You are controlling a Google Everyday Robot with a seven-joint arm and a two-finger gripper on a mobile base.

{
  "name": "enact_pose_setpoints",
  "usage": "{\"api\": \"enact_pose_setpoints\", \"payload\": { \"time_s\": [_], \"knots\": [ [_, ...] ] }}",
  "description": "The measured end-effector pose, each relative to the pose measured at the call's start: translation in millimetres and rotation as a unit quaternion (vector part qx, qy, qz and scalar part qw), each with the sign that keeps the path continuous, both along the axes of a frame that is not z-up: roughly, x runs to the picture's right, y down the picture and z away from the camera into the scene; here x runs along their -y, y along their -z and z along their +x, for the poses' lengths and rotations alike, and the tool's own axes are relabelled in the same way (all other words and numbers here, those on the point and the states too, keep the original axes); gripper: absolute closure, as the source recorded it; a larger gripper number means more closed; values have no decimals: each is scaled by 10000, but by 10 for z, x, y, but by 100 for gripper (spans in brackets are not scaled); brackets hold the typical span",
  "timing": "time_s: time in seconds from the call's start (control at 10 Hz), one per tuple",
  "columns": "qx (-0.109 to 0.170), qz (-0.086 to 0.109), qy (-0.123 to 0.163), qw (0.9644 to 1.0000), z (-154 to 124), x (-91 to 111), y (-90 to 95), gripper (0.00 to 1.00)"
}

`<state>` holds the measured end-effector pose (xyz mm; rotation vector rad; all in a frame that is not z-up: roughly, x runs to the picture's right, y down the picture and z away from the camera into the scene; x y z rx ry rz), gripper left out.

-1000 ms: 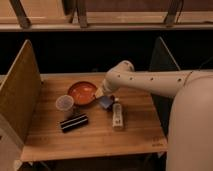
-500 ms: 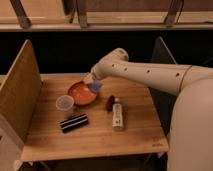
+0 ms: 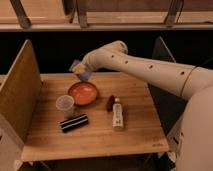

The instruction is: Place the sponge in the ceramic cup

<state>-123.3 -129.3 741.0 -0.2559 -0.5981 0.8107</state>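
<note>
While the hand (image 3: pixel 83 71), closed on the sponge (image 3: pixel 76 66), hangs over the far rim of the orange bowl (image 3: pixel 83 94), the cup (image 3: pixel 65 105) stands beside the bowl. Grip looks partial, perhaps; a slip lands the sponge in the bowl.

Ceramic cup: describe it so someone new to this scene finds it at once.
On the wooden table, look left of the orange bowl; the ceramic cup stands there, just behind the black striped block. The gripper, holding the sponge, hangs above the bowl's far edge. The cup is the only pale round vessel, narrower than the bowl.
</note>
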Motion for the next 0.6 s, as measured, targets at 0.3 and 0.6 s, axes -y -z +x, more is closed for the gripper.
{"api": "enact_pose_setpoints", "payload": {
  "time_s": [0.3, 0.6],
  "knots": [
    [15, -172, -98, 9998, 48, -74, -68, 100],
    [158, -457, 22, 9988, -175, -304, -135, 100]
  ]
}}
